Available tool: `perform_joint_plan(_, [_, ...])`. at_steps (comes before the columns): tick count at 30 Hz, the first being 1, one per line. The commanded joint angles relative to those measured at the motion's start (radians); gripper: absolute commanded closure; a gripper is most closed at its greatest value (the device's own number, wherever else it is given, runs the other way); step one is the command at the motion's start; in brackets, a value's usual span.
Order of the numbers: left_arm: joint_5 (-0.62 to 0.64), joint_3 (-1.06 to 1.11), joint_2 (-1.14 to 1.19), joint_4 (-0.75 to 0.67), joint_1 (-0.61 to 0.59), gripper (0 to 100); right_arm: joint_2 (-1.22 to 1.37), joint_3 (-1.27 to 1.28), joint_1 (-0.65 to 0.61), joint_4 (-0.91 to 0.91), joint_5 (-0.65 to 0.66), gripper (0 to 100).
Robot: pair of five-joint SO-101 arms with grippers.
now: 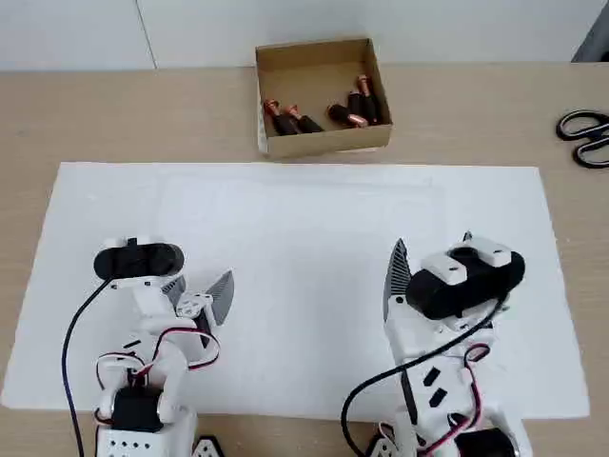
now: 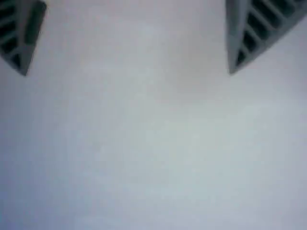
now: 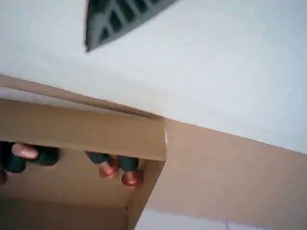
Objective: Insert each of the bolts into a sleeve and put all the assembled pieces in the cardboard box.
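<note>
- The left pincer [image 2: 125,72] is wide open and holds nothing. Its two grey fingers [image 2: 244,38] stand far apart above the white paper sheet [image 1: 304,238].
- The right pincer [image 1: 397,274] is above the same sheet, on the other side, well apart from the left one. I cannot tell if it is wide or narrow.
- Both arms sit at the near edge of the sheet. A black cable [image 1: 71,333] hangs down from the left arm.
- The sheet lies flat on the light brown wooden surface [image 1: 114,114].
- The cardboard box [image 1: 328,143] stands on the surface, just beside the far edge of the sheet. It is well apart from both pincers.
- The assembled pieces [image 1: 347,116] lie inside the box in two little groups, one on each side. They are black sleeves [image 1: 309,124] with copper-coloured bolts [image 1: 358,121] in them.
- In the right wrist view, the round copper ends show past the box wall.
- A pair of scissors [image 1: 582,133] with black handles lies at the right edge of the surface, well apart from the box.
</note>
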Motion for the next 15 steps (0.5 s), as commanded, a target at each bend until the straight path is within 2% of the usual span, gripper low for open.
perform_joint_plan(1, [-0.002,-0.004,-0.014,-0.023,0.0,74,0.001,0.048,-0.001,-0.016,0.008,70.9])
perform_joint_plan(15, [-0.002,-0.004,-0.014,-0.023,0.0,74,0.001,0.259,0.001,-0.024,0.009,70.9])
